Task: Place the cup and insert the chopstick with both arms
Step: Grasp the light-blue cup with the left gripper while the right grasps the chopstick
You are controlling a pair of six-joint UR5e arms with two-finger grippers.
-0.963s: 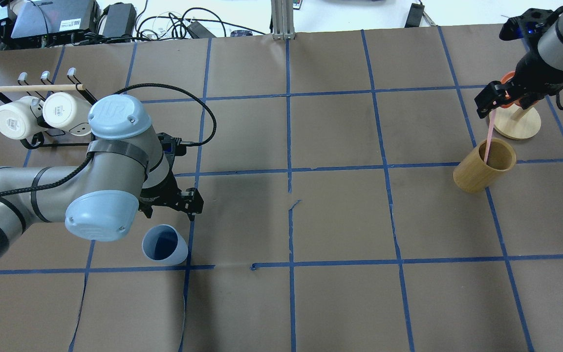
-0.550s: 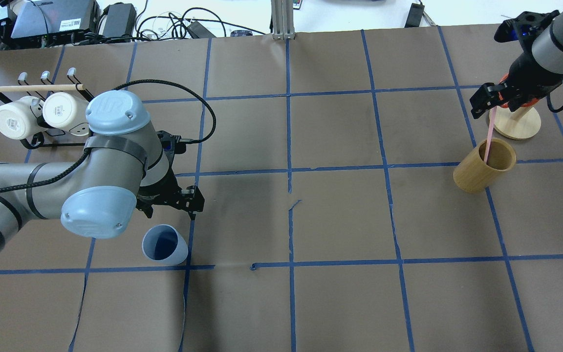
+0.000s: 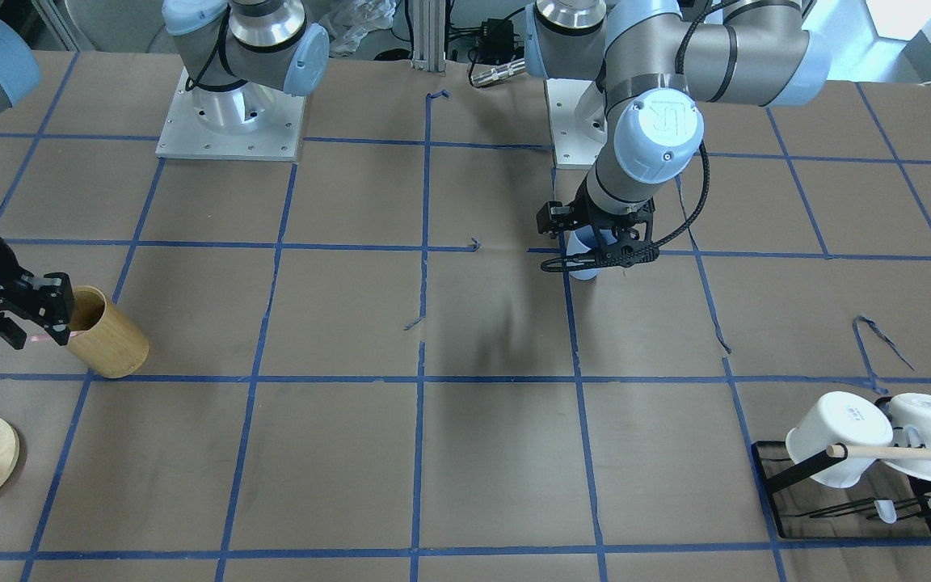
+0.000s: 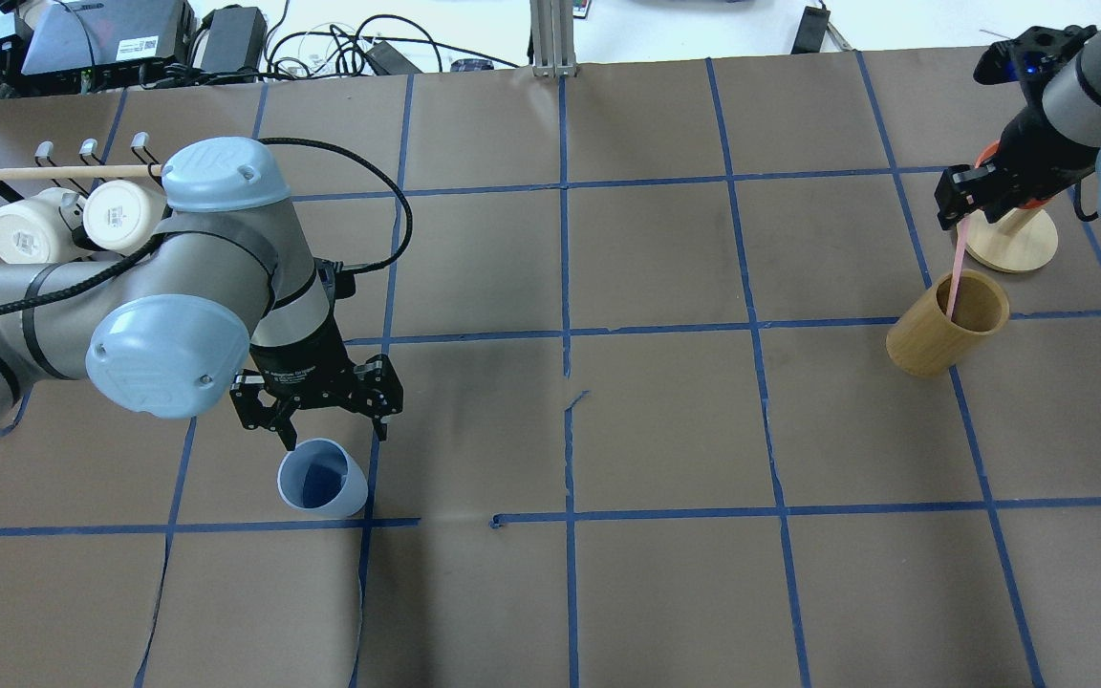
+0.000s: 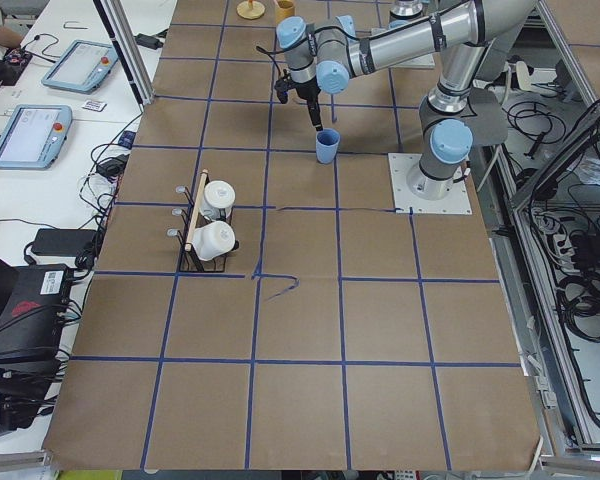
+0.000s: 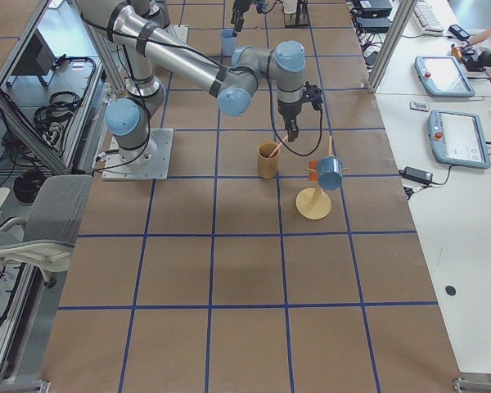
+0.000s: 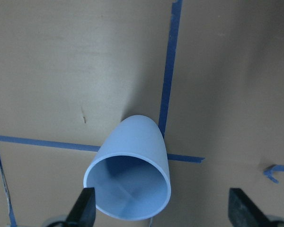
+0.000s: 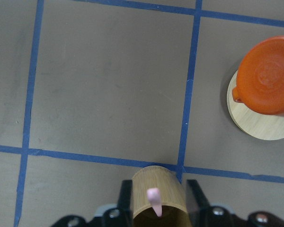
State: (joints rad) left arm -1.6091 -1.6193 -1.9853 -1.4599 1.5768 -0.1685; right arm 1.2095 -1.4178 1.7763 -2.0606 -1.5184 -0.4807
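On the brown paper-covered counter (image 4: 665, 592), marked off in squares by blue tape, the left arm (image 4: 178, 315) reached over its own half while the right arm (image 4: 1086, 86) worked at the far right corner. A rack (image 4: 63, 173) hung with two white mugs (image 4: 120, 215) stood at the far left. A round wooden stand (image 4: 1019, 247) carrying an orange cup (image 8: 270, 82) stood just beyond the wooden holder (image 4: 928, 349).

The blue cup (image 4: 321, 478) stood upright, mouth up, beside a tape crossing. The left tool (image 4: 333, 430) hung over it with its fingers spread wide and nothing between them. In the wrist view one finger sat near the rim and the other well clear. The cup looked like thin, smooth plastic: light, narrower at the foot and easy to tip. A hold across the body just below the rim would probably suit it better than a pinch on the lip.

The pink chopstick (image 4: 957, 268) leaned in the wooden holder, lower end inside. Its top rose between the parted fingers of the right tool (image 4: 960, 215), which was closing, with neither finger seeming to press on it. The chopstick appeared stiff, slim and slippery, best pinched near its upper end. The task looked still under way.
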